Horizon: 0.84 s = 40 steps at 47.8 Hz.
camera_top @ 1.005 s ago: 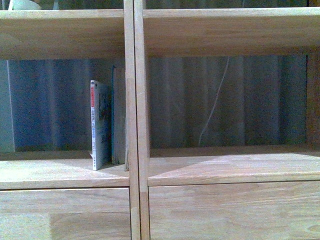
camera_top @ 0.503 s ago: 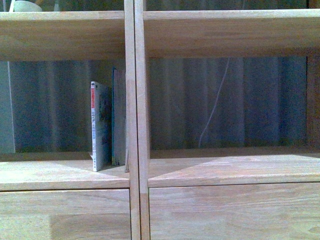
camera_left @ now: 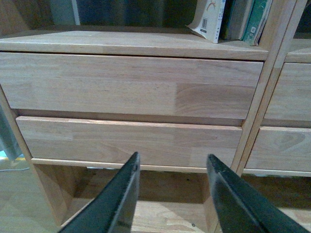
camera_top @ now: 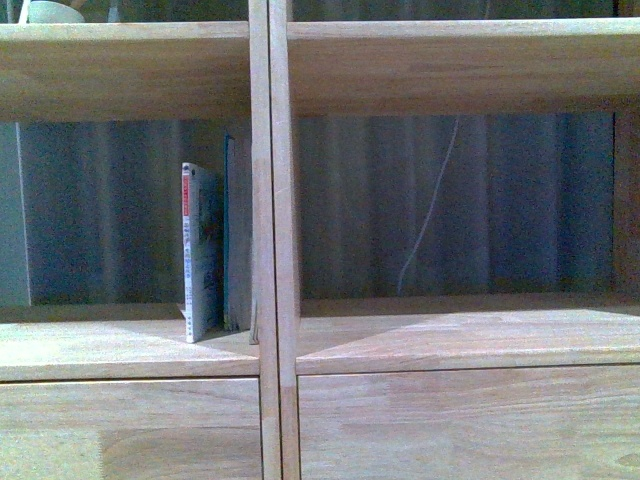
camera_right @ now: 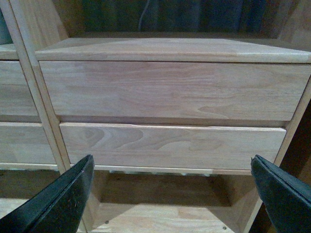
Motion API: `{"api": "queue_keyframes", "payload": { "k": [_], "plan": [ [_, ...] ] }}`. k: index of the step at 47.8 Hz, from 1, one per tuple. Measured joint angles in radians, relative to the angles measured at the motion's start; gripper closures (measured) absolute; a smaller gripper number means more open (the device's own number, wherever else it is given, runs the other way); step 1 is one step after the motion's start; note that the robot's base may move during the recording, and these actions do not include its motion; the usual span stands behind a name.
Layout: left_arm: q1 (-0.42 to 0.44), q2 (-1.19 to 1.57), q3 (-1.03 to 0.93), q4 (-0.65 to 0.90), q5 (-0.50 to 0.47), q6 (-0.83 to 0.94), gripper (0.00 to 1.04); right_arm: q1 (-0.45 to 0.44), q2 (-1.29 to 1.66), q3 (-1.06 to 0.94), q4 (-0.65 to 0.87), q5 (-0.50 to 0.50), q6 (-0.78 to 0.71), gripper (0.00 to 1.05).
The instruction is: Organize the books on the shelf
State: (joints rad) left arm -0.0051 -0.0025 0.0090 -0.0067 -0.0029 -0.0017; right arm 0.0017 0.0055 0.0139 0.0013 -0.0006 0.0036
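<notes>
The light wooden shelf fills the front view, with its central divider upright. In the left compartment a white book with a red-marked spine stands upright, and a slim teal-edged book stands between it and the divider. Both show in the left wrist view, the white book and the teal one, on the board above the drawers. My left gripper is open and empty, low before the left drawer fronts. My right gripper is wide open and empty before the right drawer fronts.
A white cord hangs behind the right compartment against a grey curtain. A pale round object sits on the upper left board. An open compartment with a wooden base shows under the drawers.
The front view has shifted very slightly downward in framing; the books and shelf have not moved.
</notes>
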Motion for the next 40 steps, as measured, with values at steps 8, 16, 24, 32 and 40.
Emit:
{"api": "queue_keyframes", "payload": {
  "k": [8, 16, 24, 32, 40],
  "plan": [
    [0.0, 0.0, 0.0, 0.0, 0.0, 0.0, 0.23, 0.0, 0.0, 0.0, 0.0, 0.0, 0.0, 0.07],
    [0.0, 0.0, 0.0, 0.0, 0.0, 0.0, 0.08, 0.0, 0.0, 0.0, 0.0, 0.0, 0.0, 0.07],
    [0.0, 0.0, 0.0, 0.0, 0.0, 0.0, 0.07, 0.0, 0.0, 0.0, 0.0, 0.0, 0.0, 0.07],
    [0.0, 0.0, 0.0, 0.0, 0.0, 0.0, 0.07, 0.0, 0.0, 0.0, 0.0, 0.0, 0.0, 0.07],
    [0.0, 0.0, 0.0, 0.0, 0.0, 0.0, 0.07, 0.0, 0.0, 0.0, 0.0, 0.0, 0.0, 0.07]
  ]
}}
